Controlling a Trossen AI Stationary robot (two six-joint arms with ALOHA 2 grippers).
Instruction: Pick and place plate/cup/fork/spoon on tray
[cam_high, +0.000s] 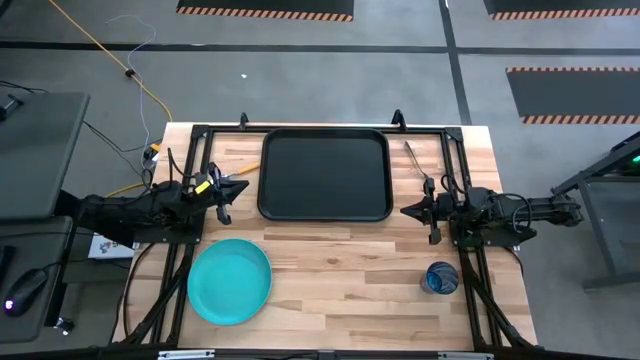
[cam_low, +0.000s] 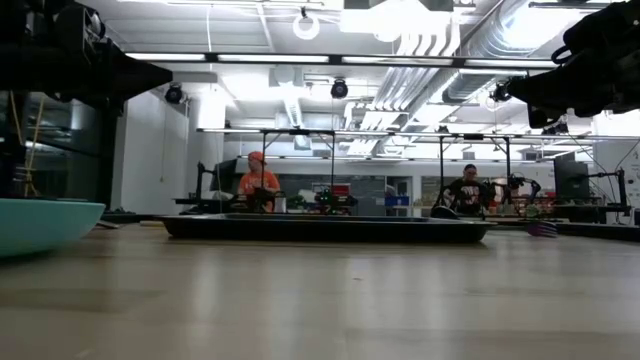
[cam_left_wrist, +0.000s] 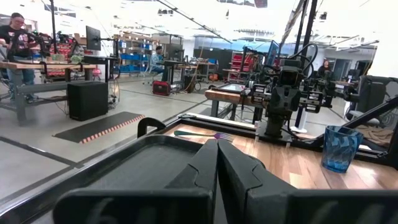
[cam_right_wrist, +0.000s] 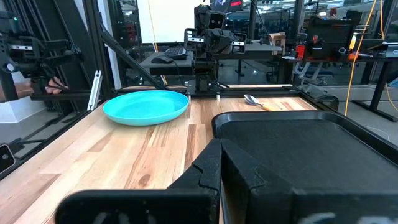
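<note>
The black tray (cam_high: 325, 175) lies at the table's far middle. The turquoise plate (cam_high: 229, 281) rests flat near the front left; it also shows in the right wrist view (cam_right_wrist: 146, 107). At the front right the blue cup (cam_high: 441, 278) stands upright. The fork (cam_high: 416, 160) lies on the table right of the tray, and the spoon (cam_high: 240, 170) left of it. My left gripper (cam_high: 243, 188) hovers shut at the tray's left edge, pointing right. Facing it from the tray's right side, my right gripper (cam_high: 405, 210) is shut too.
Black frame rails run along the table's left, right and far sides. Bare wood lies between the plate and the cup, in front of the tray. People sit at benches in the room beyond the table.
</note>
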